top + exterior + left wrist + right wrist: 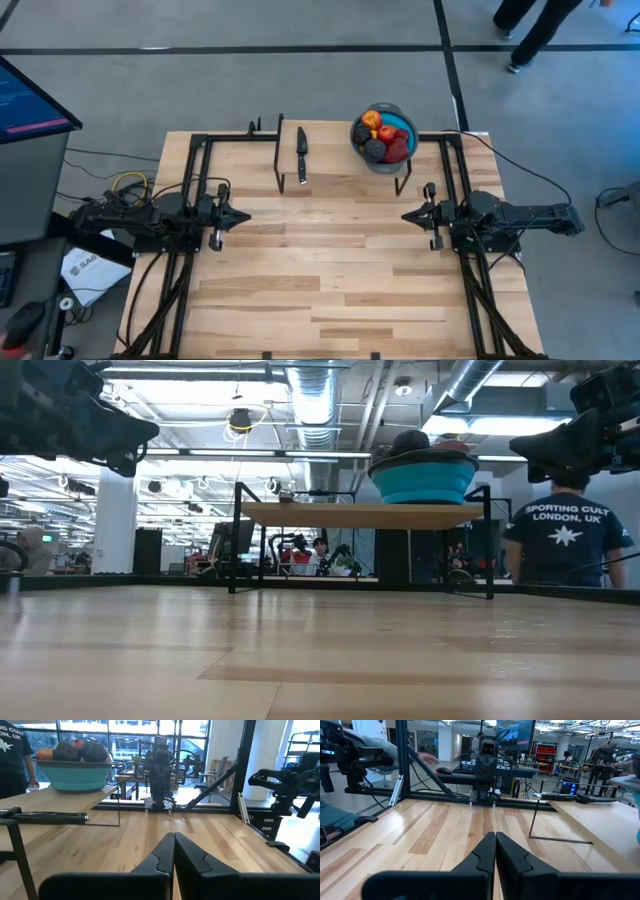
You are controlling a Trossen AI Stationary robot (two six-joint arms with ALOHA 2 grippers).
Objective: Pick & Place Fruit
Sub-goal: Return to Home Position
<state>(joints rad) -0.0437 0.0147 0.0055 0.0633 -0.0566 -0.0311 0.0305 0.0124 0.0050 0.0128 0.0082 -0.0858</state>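
Both dark arms are folded level above the pale wooden desk [330, 280], pointing at each other. The left arm's fingers [161, 856] are at 9 o'clock and the right arm's fingers [484, 854] at 3 o'clock, each pair pressed together and holding nothing. The small rounded toy fruit [383, 137] is heaped in the blue bowl [408, 123] on the raised shelf [335, 150] at 1 o'clock. The slim black knife [301, 152] lies at the bowl's 9 o'clock.
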